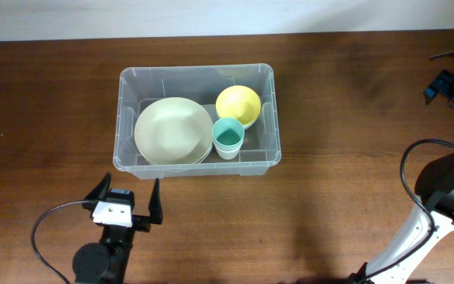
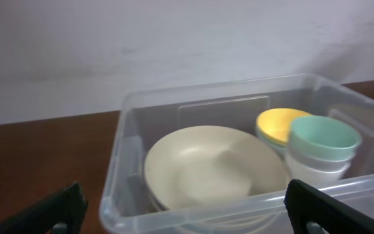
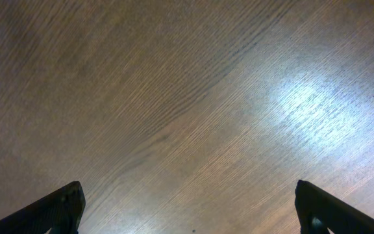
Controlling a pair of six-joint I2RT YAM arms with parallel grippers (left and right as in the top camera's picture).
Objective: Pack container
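A cream plate (image 1: 173, 130), yellow bowl (image 1: 238, 104) and teal cup (image 1: 228, 136) are seen inside the container (image 1: 198, 168); the left gripper (image 1: 130, 189) and right gripper (image 3: 190, 203) are held empty, fingers spread wide.

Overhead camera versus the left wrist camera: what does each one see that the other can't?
Only the overhead shows the whole table and the right arm off at the side. Only the left wrist looks into the container from the side. Both show that clear container holding a cream plate, a yellow bowl and a teal cup, with the open left gripper in front of it.
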